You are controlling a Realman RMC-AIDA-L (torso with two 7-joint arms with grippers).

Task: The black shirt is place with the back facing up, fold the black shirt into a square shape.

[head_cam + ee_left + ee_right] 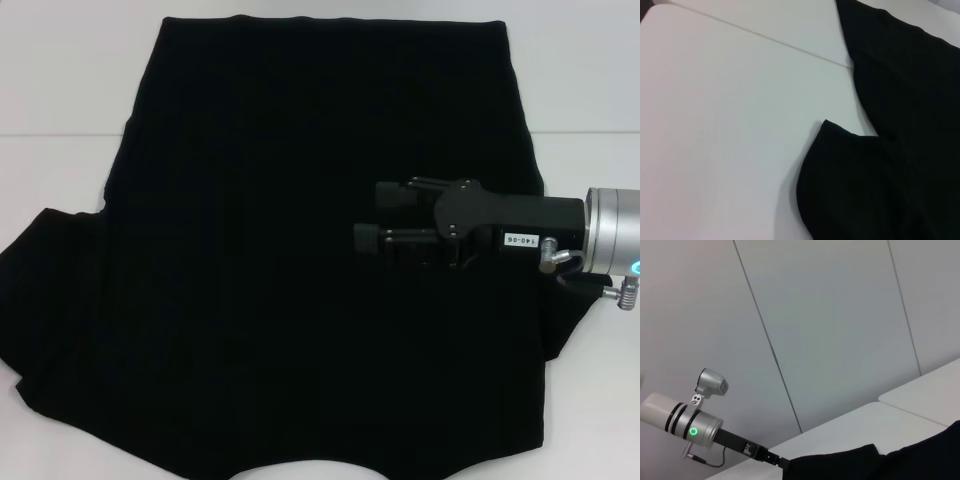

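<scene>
The black shirt (280, 280) lies spread flat across the white table (70, 90), plain side up with no lettering showing. One sleeve (850, 180) sticks out on the robot's left, its end held slightly raised by the left gripper. My right gripper (367, 214) reaches in from the right and hovers over the shirt's right half, its two fingers apart and nothing between them. The left arm is outside the head view. In the right wrist view the left gripper (767, 456) shows far off at the shirt's edge, its tips hidden behind the fabric.
A seam (60, 134) crosses the table behind the shirt's upper part. Bare white table surface (715, 125) lies beside the left sleeve. A panelled grey wall (830, 330) stands beyond the table.
</scene>
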